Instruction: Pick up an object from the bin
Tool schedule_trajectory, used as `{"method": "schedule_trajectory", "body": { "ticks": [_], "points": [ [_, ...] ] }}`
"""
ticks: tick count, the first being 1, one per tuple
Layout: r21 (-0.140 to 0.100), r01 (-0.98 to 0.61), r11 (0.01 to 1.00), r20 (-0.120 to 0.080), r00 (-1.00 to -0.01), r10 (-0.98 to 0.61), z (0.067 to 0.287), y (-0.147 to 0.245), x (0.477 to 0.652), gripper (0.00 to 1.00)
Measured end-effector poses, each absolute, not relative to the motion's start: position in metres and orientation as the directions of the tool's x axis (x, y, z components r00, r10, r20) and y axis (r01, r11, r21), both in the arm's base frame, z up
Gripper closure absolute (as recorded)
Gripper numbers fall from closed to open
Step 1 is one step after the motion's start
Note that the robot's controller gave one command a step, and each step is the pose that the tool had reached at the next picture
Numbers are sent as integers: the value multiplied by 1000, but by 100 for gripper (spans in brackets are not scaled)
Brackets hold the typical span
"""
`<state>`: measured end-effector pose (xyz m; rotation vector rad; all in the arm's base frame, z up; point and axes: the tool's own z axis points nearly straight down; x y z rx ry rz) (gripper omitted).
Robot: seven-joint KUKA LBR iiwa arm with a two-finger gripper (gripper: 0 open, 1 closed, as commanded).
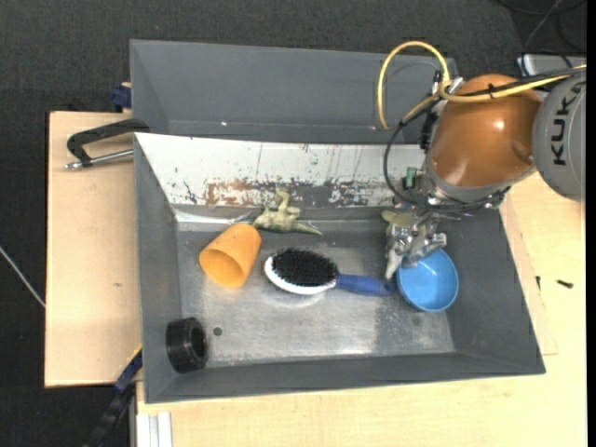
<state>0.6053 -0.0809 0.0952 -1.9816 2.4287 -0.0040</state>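
The blue bowl (431,287) sits at the right end of the bin's floor, close to the right wall and tipped a little so I can look into its hollow. The gripper (415,250) is down right at the bowl's upper left rim, so close that it looks to be touching it. From where I stand I cannot tell whether it is open or closed, nor whether it has hold of the rim. Above it bulges the arm's orange cover (480,138), with a yellow cable (384,82) looping up over the back wall.

Just left of the bowl lies a brush (300,271), its white oval head of black bristles facing up and its blue handle pointing at the bowl, the tip near the bowl's side. Further left an orange cup (231,254) lies on its side, mouth turned to the lower left. Behind the brush and the cup, against the back wall, is a small pale toy figure (279,218). A black cylinder (186,345) stands alone, well apart in the front left corner of the grey bin (156,268).
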Motion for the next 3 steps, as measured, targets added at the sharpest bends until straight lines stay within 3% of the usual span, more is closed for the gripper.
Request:
{"method": "schedule_trajectory", "body": {
  "ticks": [1, 3],
  "points": [
    [-13, -979, 204, -4, -204, -979, 157, -80, 608, 100],
    [-6, -977, 211, -5, -211, -977, 170, -77, 611, 100]
  ]
}}
